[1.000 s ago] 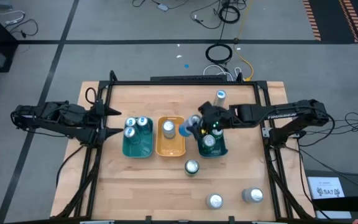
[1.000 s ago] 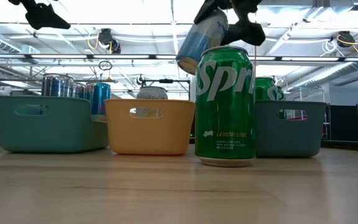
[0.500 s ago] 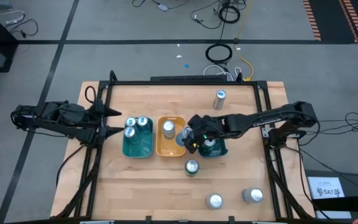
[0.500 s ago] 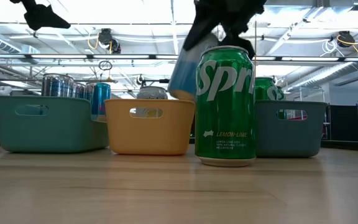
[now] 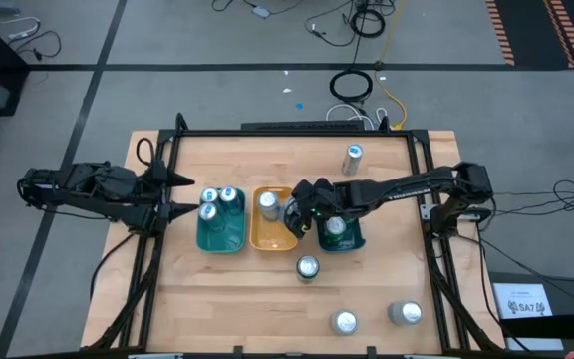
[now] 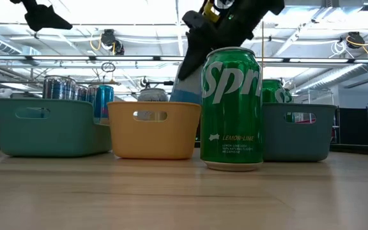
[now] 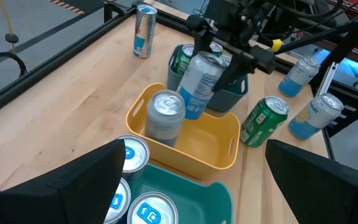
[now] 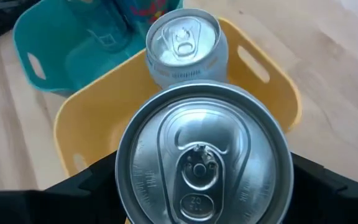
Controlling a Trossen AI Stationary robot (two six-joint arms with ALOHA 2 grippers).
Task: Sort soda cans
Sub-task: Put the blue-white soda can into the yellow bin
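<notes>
Right gripper clamped on a pale blue can, held tilted over the yellow tray, its lower end dipping inside the rim; one silver can already stands in that tray. Teal tray just left of it holds three blue cans. Dark green tray on the right holds green cans. Another green can stands on the table in front of the trays; three more cans loose on the table, well apart. Left gripper waits at the table's left edge, fingers spread wide, holding nothing
</notes>
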